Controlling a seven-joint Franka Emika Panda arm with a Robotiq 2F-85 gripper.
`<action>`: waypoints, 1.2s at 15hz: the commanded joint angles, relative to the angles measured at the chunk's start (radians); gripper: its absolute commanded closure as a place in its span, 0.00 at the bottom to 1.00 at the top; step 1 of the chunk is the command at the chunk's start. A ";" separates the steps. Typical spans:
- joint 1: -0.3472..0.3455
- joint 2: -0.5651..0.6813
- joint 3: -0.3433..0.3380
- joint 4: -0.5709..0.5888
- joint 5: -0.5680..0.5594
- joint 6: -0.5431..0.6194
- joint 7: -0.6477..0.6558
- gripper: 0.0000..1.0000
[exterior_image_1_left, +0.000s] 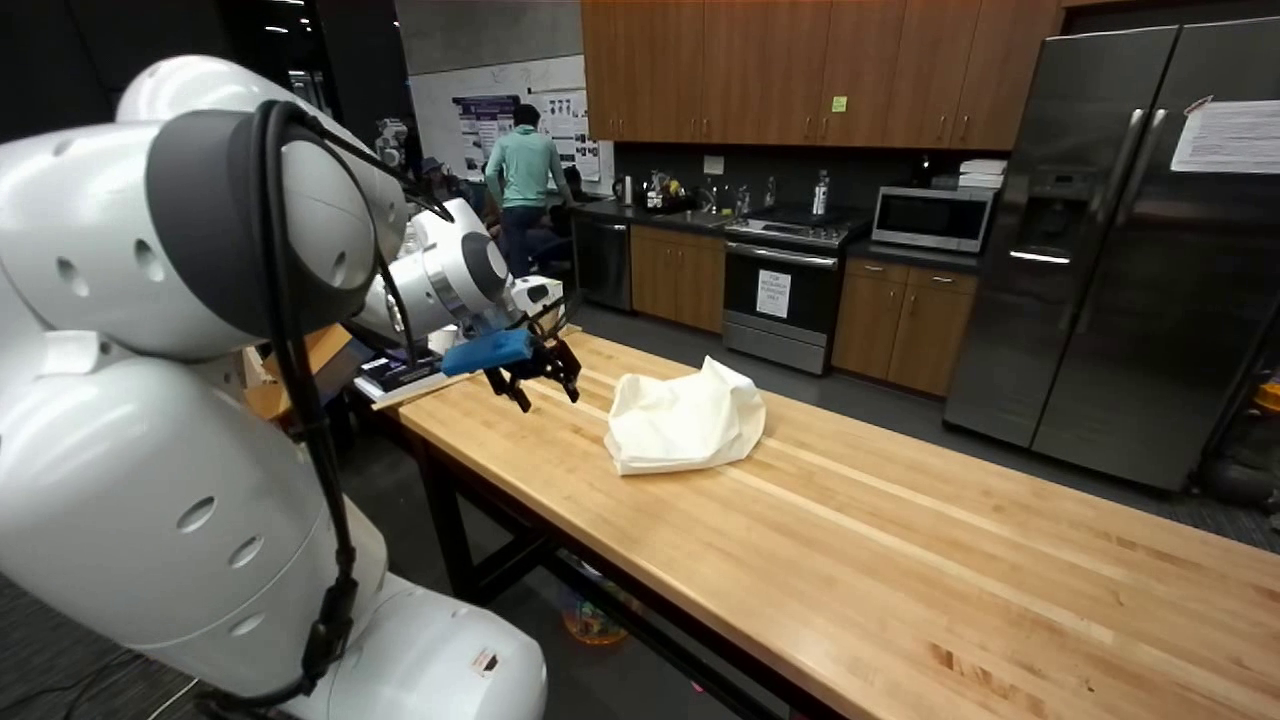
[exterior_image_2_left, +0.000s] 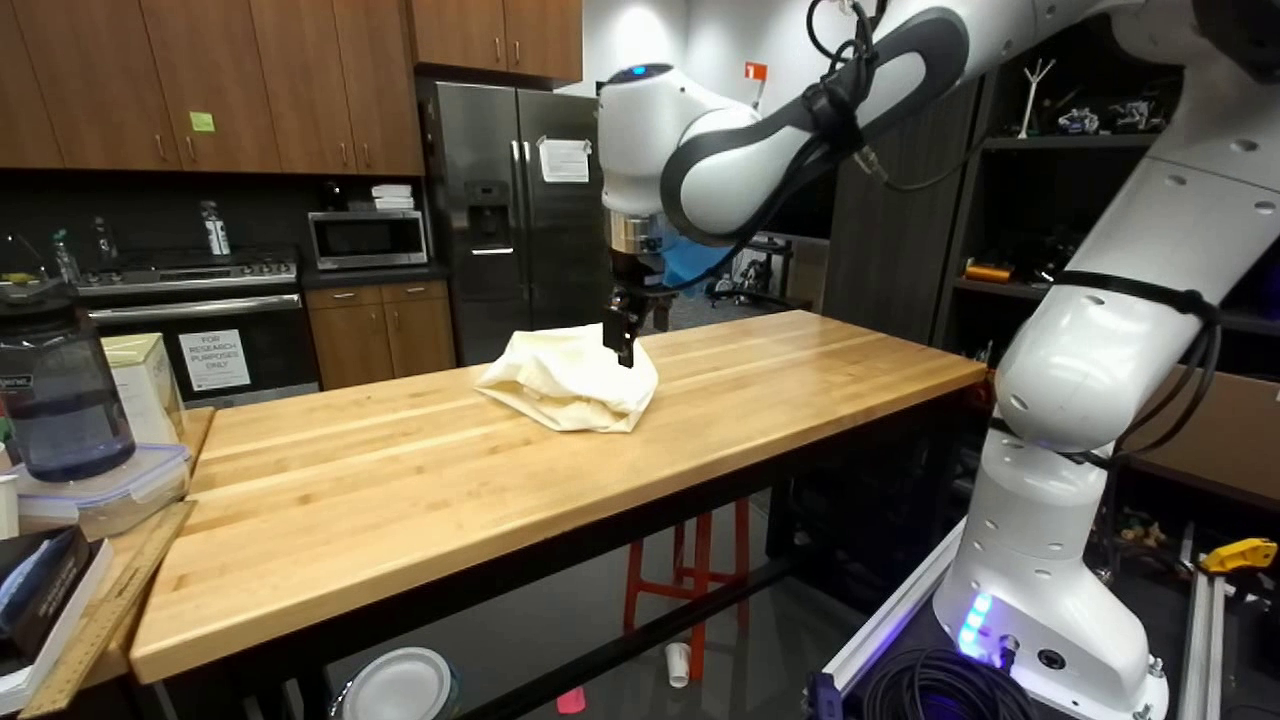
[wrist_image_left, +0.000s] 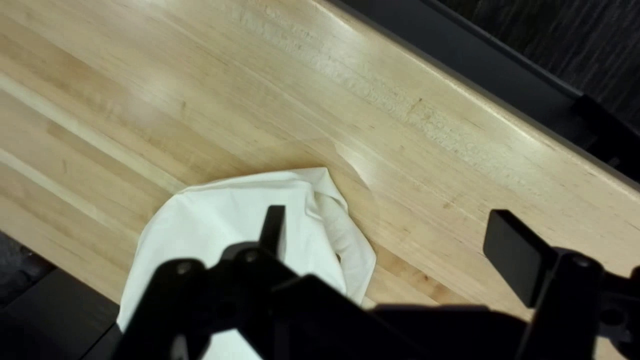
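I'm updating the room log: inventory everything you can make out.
Table: one, light wood, foreground
Cloth: one, cream, crumpled on table
Stove: one, black-silver, beyond table
Fridge: one, dark grey, beyond table
Microwave: one, silver-black, between stove and fridge
Upper cabinets: several, brown, above stove
Standing person: one, teal top, background
Jug: one, bluish, beside table's end
Ruler: one, yellowish, along table's end
Stool: one, red, seen below table
Robot arm: one, white-grey, reaching over table
Pincer: one, black, open above table

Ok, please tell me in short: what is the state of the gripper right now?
Gripper: open, fingers wide apart, holding nothing; the cream cloth is not gripped.
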 joint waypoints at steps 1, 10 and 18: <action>0.034 0.038 0.054 0.138 -0.068 -0.158 0.046 0.00; 0.085 0.178 0.072 0.354 -0.150 -0.321 0.130 0.00; 0.102 0.201 0.041 0.351 -0.129 -0.235 0.112 0.00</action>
